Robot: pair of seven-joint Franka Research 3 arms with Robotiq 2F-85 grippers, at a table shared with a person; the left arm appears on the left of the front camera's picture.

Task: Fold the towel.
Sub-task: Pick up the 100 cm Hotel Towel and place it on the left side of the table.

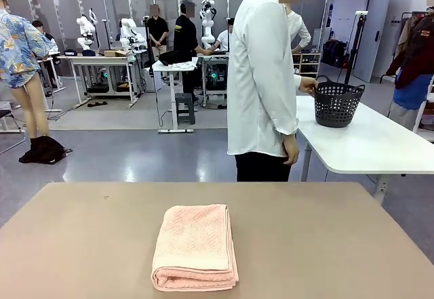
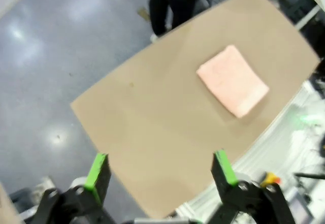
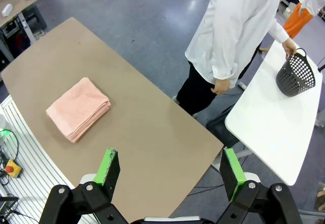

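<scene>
The salmon-pink towel (image 1: 194,246) lies folded into a thick rectangle on the brown table (image 1: 325,245), near the table's front edge and about at its middle. It also shows as a folded pad in the left wrist view, towel (image 2: 232,80), and in the right wrist view, towel (image 3: 78,108). My left gripper (image 2: 161,172) hangs high above the table's end, open, with nothing between its green pads. My right gripper (image 3: 171,170) is likewise high above the other end, open and empty. Neither gripper touches the towel.
A person in a white shirt (image 1: 261,75) stands at the table's far side, turned toward a white side table (image 1: 366,143), one hand on a dark perforated basket (image 1: 336,102). The same basket (image 3: 295,74) appears in the right wrist view.
</scene>
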